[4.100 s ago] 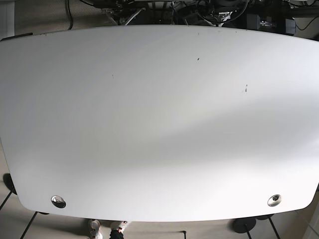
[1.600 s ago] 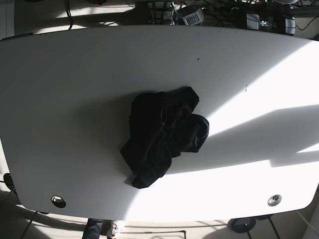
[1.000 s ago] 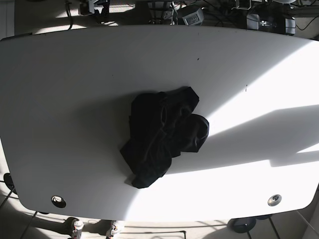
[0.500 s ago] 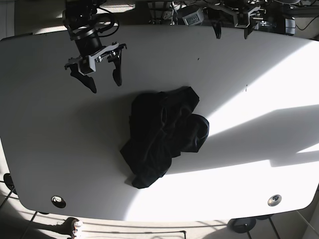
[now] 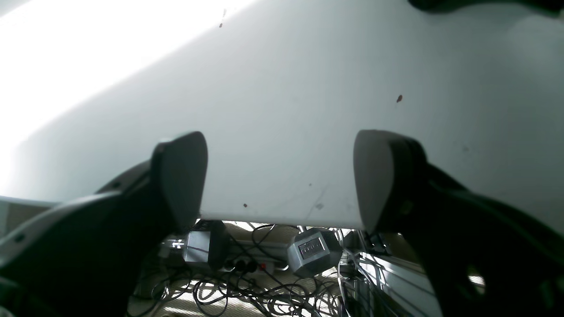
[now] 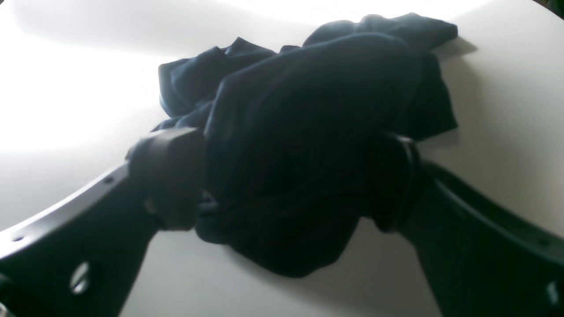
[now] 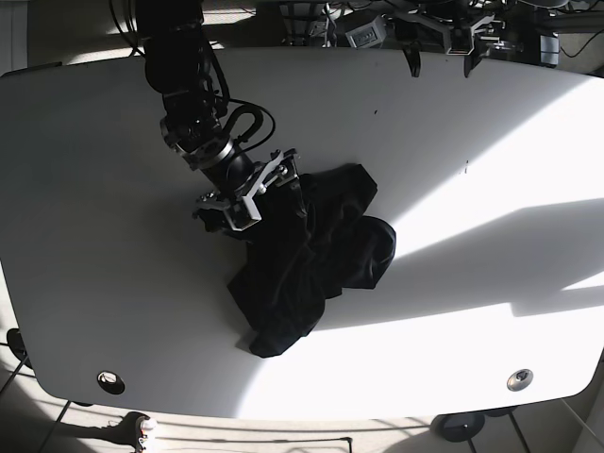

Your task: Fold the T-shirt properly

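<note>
The right gripper (image 7: 253,196) is spread wide, its jaws straddling the near edge of the shirt (image 7: 311,255) with nothing pinched yet. The shirt lies crumpled in a dark heap just ahead of and under it, mid-counter. The cloth is judged soft, light and limp; a single edge layer, a hem or shoulder, is best taken, since a bunch would drag. The left gripper (image 5: 282,176) is held open and empty over the far rim. The white counter (image 7: 472,311) is smooth, sunlit; cables lie beyond.
</note>
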Motion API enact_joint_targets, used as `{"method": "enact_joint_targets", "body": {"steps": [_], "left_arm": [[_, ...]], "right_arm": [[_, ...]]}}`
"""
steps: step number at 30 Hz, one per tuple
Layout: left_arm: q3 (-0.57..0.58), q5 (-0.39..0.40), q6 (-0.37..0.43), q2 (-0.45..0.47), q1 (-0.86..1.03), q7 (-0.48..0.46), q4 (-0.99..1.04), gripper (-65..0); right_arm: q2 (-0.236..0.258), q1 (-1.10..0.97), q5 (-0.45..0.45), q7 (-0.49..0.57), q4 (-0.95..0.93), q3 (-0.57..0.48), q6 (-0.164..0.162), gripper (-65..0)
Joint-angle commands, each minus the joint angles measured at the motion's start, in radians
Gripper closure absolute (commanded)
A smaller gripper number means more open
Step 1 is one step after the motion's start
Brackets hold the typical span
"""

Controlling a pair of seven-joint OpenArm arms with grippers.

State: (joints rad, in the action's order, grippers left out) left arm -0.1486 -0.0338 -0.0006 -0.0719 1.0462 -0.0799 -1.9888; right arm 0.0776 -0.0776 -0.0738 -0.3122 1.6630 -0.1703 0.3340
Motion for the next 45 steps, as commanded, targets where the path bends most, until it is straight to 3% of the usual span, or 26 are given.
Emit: {"method": "enact_joint_targets", "body": {"steps": [1, 4, 12, 18, 23, 25, 27, 30, 40, 43, 44, 45], "left_arm": [[-0.001, -0.005, 0.001, 0.001, 0.015, -0.027, -0.014, -47.8], [-0.001, -0.005, 0.001, 0.002, 0.015, -0.027, -0.014, -47.8], [-0.001, -0.005, 0.001, 0.002, 0.013, -0.027, -0.014, -47.8], [-0.001, -0.007, 0.001, 0.004, -0.013, -0.027, -0.014, -47.8], [-0.001, -0.007, 0.001, 0.004, -0.014, -0.027, -0.014, -47.8], [-0.001, -0.007, 0.001, 0.004, -0.014, -0.027, -0.014, -47.8], [-0.001, -0.007, 0.001, 0.004, -0.014, -0.027, -0.014, -47.8], [-0.001, -0.007, 0.001, 0.004, -0.014, -0.027, -0.014, -47.8], [-0.003, -0.007, 0.001, 0.004, -0.014, -0.027, -0.013, -47.8], [-0.003, -0.007, 0.001, 0.004, -0.014, -0.027, -0.013, -47.8], [-0.003, -0.007, 0.001, 0.004, -0.014, -0.027, -0.013, -47.8], [-0.003, -0.007, 0.001, 0.004, -0.014, -0.027, -0.013, -47.8]], "right_arm": [[0.001, 0.052, -0.007, 0.026, -0.044, 0.004, 0.000, -53.3], [0.006, 0.072, -0.013, 0.026, -0.074, 0.004, 0.000, -53.1], [0.008, -0.043, -0.004, 0.025, 0.116, 0.005, -0.005, -53.1], [0.000, 0.000, -0.013, 0.026, 0.004, 0.096, -0.006, -53.1], [-0.006, 0.034, -0.013, 0.028, -0.042, 0.090, -0.006, -53.1], [-0.048, 0.034, -0.004, 0.026, -0.042, 0.090, -0.002, -53.1], [-0.058, 0.034, -0.005, 0.026, -0.044, 0.088, -0.002, -53.1], [-0.060, 0.037, -0.008, 0.026, -0.076, 0.044, -0.006, -53.1], [-0.086, 0.104, -0.013, 0.031, -0.163, 0.044, -0.006, -52.8], [-0.086, 0.135, -0.013, 0.031, -0.199, 0.044, -0.006, -38.7], [-0.086, 0.147, -0.013, 0.031, -0.215, 0.044, -0.006, -31.5], [-0.086, 0.160, -0.013, 0.031, -0.241, 0.044, -0.006, -19.5]]}}
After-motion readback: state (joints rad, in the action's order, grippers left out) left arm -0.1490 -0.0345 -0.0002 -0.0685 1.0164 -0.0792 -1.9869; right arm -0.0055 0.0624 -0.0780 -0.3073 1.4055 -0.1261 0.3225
